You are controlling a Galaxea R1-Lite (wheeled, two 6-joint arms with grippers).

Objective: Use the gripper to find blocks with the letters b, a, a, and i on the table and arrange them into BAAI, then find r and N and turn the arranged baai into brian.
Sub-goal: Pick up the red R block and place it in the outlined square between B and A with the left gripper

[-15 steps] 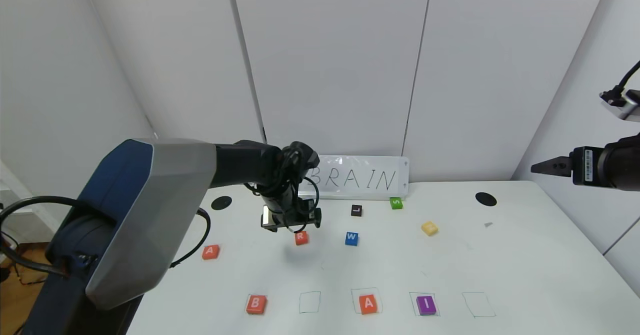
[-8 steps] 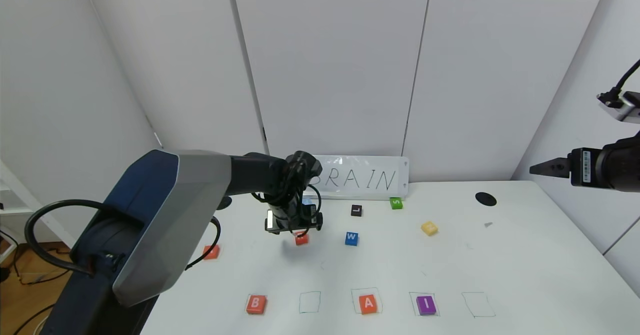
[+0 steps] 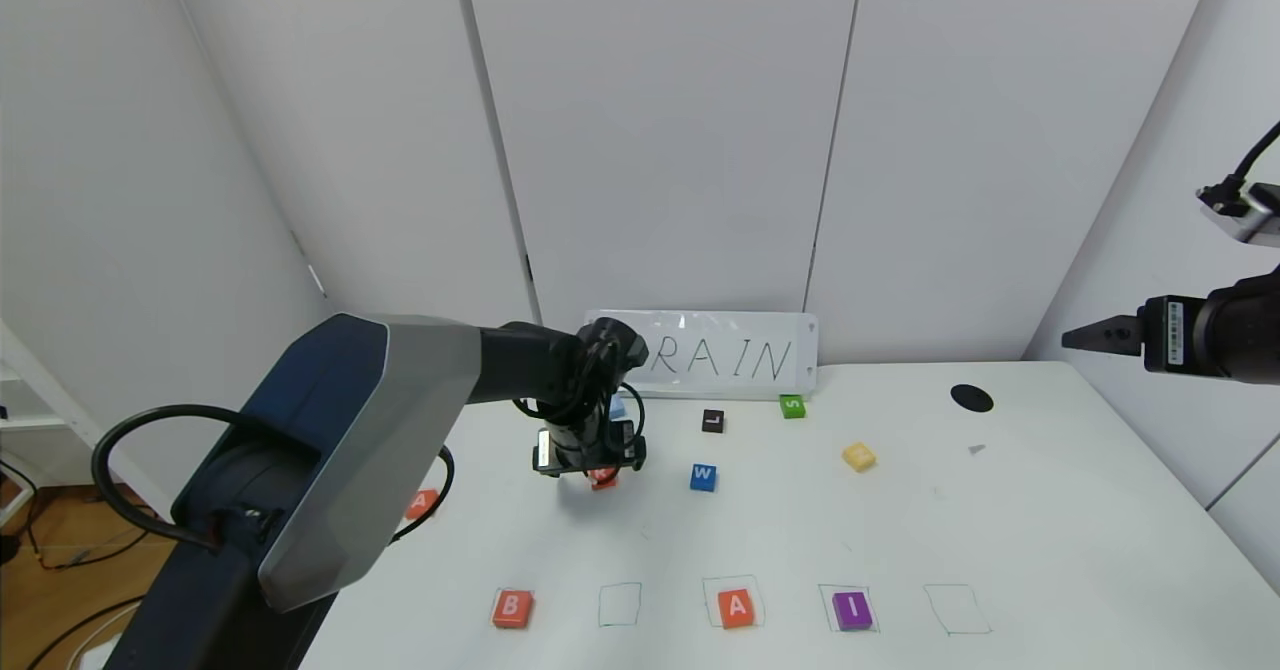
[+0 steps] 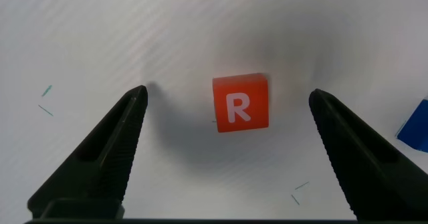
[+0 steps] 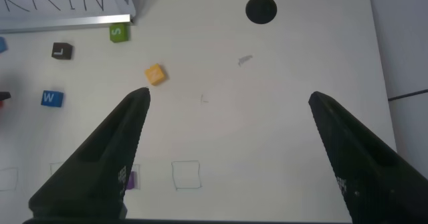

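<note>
Lowered since a second ago: left hand [image 3: 598,467], spread open around R tile [image 4: 241,102] mid-frame; ready for closing.

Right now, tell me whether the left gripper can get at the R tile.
Probably yes. The left gripper hangs open directly over the R tile, a finger on each side, with bare table all round it.

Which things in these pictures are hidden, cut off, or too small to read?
- R tile: in the head view the left gripper covers the top of it.
- Sign: the left arm hides its first letter in the head view.
- Yellow tile: its letter is too faint to read in the head and right wrist views.
- Purple I tile: in the right wrist view a finger of the right gripper covers most of it.
</note>
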